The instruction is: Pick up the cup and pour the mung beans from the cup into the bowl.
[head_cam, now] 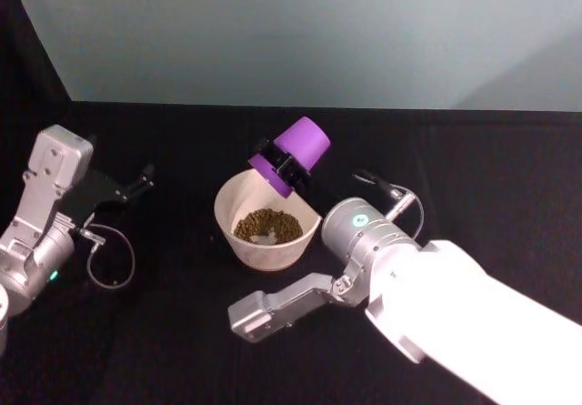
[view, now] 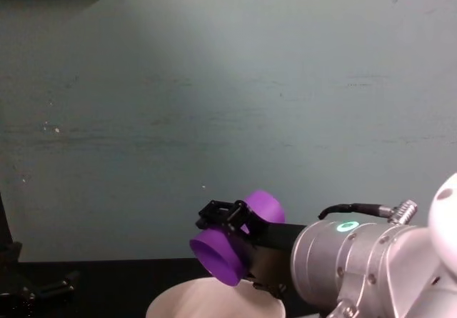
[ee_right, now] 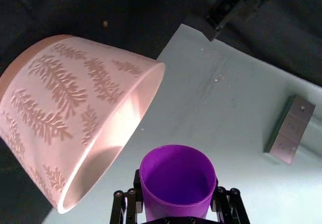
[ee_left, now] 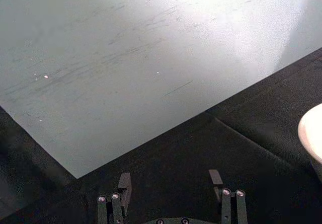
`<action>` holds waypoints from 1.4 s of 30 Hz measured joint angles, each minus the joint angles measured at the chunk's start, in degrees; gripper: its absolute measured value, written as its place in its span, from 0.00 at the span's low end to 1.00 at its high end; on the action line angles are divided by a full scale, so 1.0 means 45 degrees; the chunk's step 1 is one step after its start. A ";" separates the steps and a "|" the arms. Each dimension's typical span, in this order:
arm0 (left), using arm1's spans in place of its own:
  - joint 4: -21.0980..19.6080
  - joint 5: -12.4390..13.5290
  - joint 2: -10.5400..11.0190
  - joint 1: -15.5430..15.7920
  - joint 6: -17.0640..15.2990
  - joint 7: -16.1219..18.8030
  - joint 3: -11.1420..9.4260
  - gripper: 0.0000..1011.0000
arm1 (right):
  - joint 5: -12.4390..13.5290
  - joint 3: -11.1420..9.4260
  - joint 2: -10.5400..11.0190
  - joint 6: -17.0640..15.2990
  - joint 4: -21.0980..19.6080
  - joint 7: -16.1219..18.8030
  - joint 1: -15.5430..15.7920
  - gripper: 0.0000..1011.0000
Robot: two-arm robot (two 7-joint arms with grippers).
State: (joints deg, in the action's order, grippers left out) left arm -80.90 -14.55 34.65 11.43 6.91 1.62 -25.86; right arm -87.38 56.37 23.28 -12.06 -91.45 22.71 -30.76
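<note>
Right arm comes in from 4 o'clock in the head view, and its right gripper (head_cam: 285, 165) is clamped shut around the cup's lower body, fingers on either side. Left gripper (head_cam: 136, 185) is parked at 9 o'clock from the bowl, well apart, jaws spread with nothing between them. The right arm is clearly the nearer one. Bowl (head_cam: 264, 255) stands upright in the middle of the black table (head_cam: 182, 332). Cup (head_cam: 298, 150) is held in the air at roughly 1 o'clock from the bowl's centre, just over the far-right rim. It is tipped hard, with its long axis running 1 to 7 o'clock, base up and back, mouth down toward the bowl. That mouth-over-rim relation is what the next move turns on; tipping back before any last beans drop, or drifting outward, would spill onto the cloth. Mung beans (head_cam: 268, 226) lie as a heap on the bowl's floor. The right wrist view looks into the cup and I see none left inside, so the pour looks done or nearly done — a judgement only. Count: two grippers, one bowl, one cup, one heap of beans.
</note>
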 joint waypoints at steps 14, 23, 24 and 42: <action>0.0000 0.0000 0.0000 0.0000 0.0000 0.0000 0.0000 0.99 | -0.2525 0.1298 0.0154 -0.0002 -0.0104 0.0880 -0.0573 0.72; 0.0000 -0.0001 0.0000 -0.0001 0.0000 0.0000 0.0001 0.99 | -0.3287 0.1697 0.0191 0.0062 -0.0086 0.1204 -0.0746 0.72; 0.0000 0.0000 0.0000 -0.0001 0.0000 0.0000 0.0001 0.99 | -0.3312 0.1709 0.0194 0.0064 -0.0087 0.1214 -0.0750 0.72; 0.0000 -0.0001 0.0000 0.0000 0.0000 0.0000 -0.0001 0.99 | 0.1626 -0.1326 -0.0276 -0.0501 -0.0598 -0.0829 0.0840 0.72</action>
State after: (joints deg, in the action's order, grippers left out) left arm -80.90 -14.55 34.65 11.43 6.91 1.62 -25.87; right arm -80.06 50.40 22.04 -14.31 -94.14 18.98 -26.98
